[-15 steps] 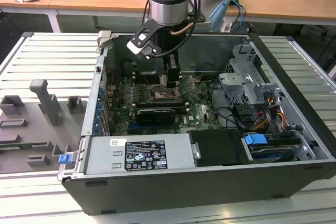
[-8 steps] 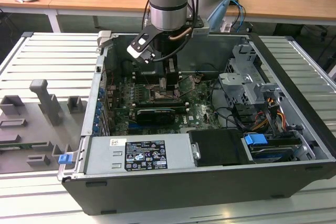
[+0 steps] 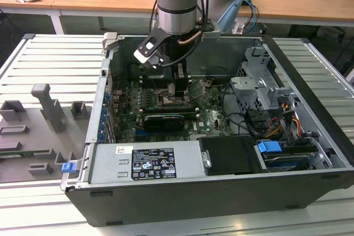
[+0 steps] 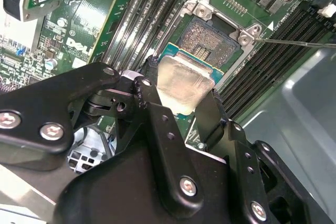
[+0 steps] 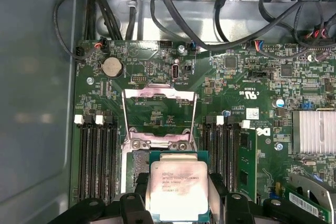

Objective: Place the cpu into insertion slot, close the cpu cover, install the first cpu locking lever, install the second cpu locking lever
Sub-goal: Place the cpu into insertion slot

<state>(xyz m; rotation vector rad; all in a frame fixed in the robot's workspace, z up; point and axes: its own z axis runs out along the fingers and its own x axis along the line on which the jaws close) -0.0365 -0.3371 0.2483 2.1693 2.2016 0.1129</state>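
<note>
You have the hand [image 4: 180, 97] closed on opposite edges of the cpu [image 5: 177, 190], metal face up, hovering over the near side of the insertion slot [image 4: 211, 45], whose bare dark centre lies just beyond the chip, and on the chip's other side the cpu cover [image 5: 158, 94] stands swung open.

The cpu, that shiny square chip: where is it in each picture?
Exterior view: hidden under the end effector.
First wrist view: the cpu, gripped, overlapping the insertion slot.
Second wrist view: the cpu, gripped, at the slot's edge.
Shared landmark: the insertion slot, in both wrist views.
</note>
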